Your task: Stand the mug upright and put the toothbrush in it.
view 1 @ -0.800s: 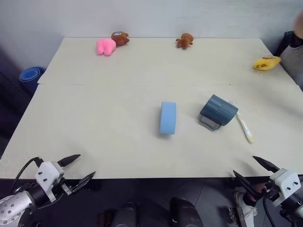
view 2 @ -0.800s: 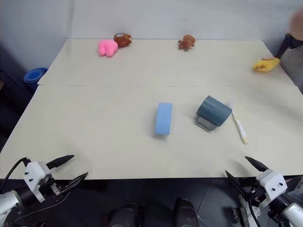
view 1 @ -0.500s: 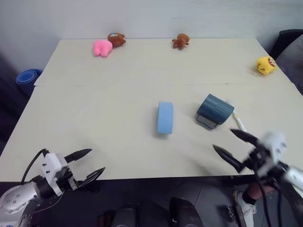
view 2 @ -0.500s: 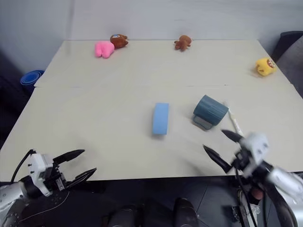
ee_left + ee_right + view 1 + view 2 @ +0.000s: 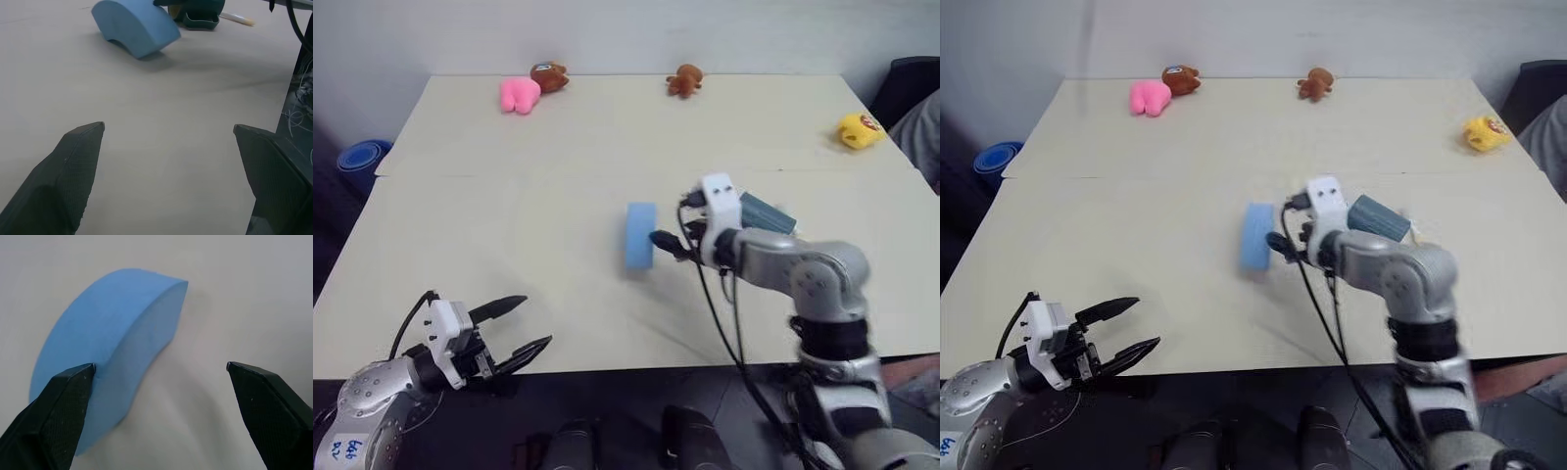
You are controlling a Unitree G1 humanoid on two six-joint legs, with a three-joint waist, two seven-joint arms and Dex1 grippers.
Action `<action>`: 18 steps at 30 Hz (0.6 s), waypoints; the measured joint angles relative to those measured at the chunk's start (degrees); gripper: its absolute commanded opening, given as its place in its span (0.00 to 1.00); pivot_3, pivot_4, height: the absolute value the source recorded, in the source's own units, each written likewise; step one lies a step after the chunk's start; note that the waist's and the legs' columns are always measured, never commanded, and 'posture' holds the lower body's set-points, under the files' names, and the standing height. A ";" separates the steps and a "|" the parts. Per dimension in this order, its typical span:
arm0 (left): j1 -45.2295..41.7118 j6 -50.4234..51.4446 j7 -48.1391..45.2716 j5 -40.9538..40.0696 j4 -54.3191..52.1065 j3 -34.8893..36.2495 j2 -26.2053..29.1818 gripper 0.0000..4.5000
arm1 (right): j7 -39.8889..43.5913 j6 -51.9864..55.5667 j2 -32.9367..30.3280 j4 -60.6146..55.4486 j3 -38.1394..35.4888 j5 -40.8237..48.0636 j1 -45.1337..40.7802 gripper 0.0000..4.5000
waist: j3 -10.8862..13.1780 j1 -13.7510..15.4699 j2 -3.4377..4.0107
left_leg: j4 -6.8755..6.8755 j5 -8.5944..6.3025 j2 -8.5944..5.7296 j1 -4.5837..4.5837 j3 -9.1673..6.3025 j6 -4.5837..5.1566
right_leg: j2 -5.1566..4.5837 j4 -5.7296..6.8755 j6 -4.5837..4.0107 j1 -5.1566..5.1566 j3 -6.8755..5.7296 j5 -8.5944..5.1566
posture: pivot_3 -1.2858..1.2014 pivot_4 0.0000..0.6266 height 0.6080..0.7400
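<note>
right arm now out over the surface [image 5: 509, 196]; right gripper [image 5: 664, 241] between the blue block [image 5: 639, 237] and the mug [image 5: 766, 213], fingers spread wide, nothing held. earlier parked below the near edge, so reach has started. wrist view aimed at the block, not the mug. mug on its side behind the right wrist, partly hidden; toothbrush [image 5: 234, 18] lying just beyond it on the surface. left gripper [image 5: 514, 328] low at the near edge, about as before, fingers spread, empty. yellow toy [image 5: 860, 129] at far right. task barely begun.
</note>
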 measured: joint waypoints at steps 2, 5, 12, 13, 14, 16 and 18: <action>1.01 -0.35 0.28 0.40 -0.12 -0.08 -0.33 1.00 | -1.38 1.34 4.94 1.74 -1.11 -0.60 -1.90 0.99 | -0.01 -0.17 0.02 | -0.02 0.00 0.01 0.04 -0.02 0.00 | 0.01 0.08 0.00 -0.01 0.00 0.00 | 0.52 0.24 1.00; 1.77 -0.90 0.75 0.76 -0.26 -0.08 -0.68 1.00 | -1.43 2.93 8.79 3.84 -1.06 -1.32 -2.71 0.99 | -0.02 0.00 0.03 | -0.03 -0.02 -0.03 0.00 -0.15 0.00 | 0.01 0.13 -0.01 -0.01 0.00 0.00 | 0.52 0.24 1.00; 1.97 -1.47 1.25 0.96 -0.26 -0.06 -0.77 1.00 | 1.05 3.47 10.19 9.18 -0.59 -5.36 -3.80 0.99 | 0.00 -0.33 0.05 | -0.06 -0.02 -0.04 -0.04 -0.12 0.01 | 0.02 0.10 -0.01 -0.07 -0.01 0.00 | 0.52 0.24 1.00; 1.95 -1.56 1.27 1.02 -0.25 -0.06 -0.77 1.00 | 2.16 2.84 9.89 10.16 0.75 -6.47 -3.98 0.99 | 0.00 -0.40 0.05 | -0.08 -0.02 -0.04 -0.04 -0.11 0.01 | 0.03 0.10 -0.01 -0.09 -0.01 0.00 | 0.52 0.24 1.00; 1.85 -1.61 1.31 1.10 -0.24 -0.07 -0.79 1.00 | 3.74 1.44 9.51 11.43 2.98 -8.04 -4.21 0.99 | 0.00 -0.52 0.05 | -0.08 -0.02 -0.03 -0.04 -0.10 0.01 | 0.05 0.10 -0.01 -0.09 -0.01 0.00 | 0.52 0.24 1.00; 1.55 -1.72 1.43 1.28 -0.21 -0.11 -0.83 1.00 | 6.97 -1.83 8.69 13.19 7.23 -10.77 -5.36 0.99 | 0.01 -0.85 0.06 | -0.11 -0.02 0.00 -0.04 -0.07 0.00 | 0.08 0.07 -0.01 -0.11 0.01 0.00 | 0.52 0.24 1.00; 1.19 -2.00 1.52 1.60 -0.20 -0.17 -0.87 1.00 | 10.67 -5.73 8.12 14.71 11.11 -13.40 -6.05 0.91 | 0.01 -1.15 0.06 | -0.13 -0.02 0.03 -0.03 -0.08 -0.01 | 0.11 0.07 -0.01 -0.11 0.01 0.00 | 0.52 0.24 1.00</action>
